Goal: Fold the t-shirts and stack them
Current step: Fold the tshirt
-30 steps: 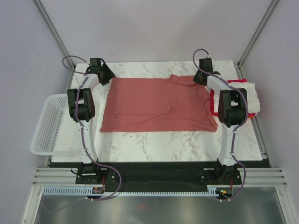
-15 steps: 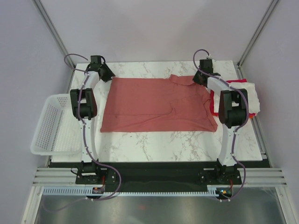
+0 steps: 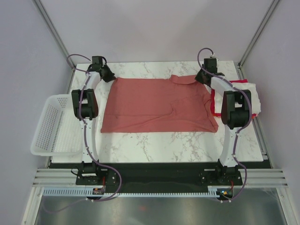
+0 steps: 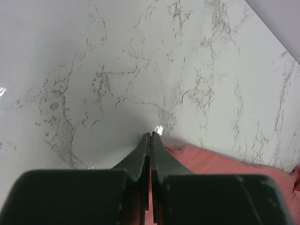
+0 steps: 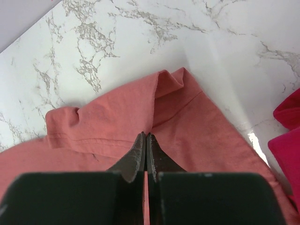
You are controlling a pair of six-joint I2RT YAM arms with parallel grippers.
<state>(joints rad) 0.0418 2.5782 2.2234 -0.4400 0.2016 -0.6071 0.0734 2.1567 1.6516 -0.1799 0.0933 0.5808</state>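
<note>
Salmon-red t-shirt [image 3: 157, 104], pinched by left claw [image 4: 150, 137], right claw [image 5: 144, 137]

The left arm [image 3: 87, 136] and right arm [image 3: 228, 140] have white links and black joint housings. A purplish cable [image 3: 74, 58] loops along each. Fingers [image 4: 136, 161] are dark, tapering wedges.

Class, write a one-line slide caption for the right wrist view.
Right tool shut on the salmon-red t-shirt, gathering a fold on the marble table.

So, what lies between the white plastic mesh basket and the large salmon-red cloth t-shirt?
The top view shows the left arm there, over bare marble tabletop, between basket and t-shirt.
</note>
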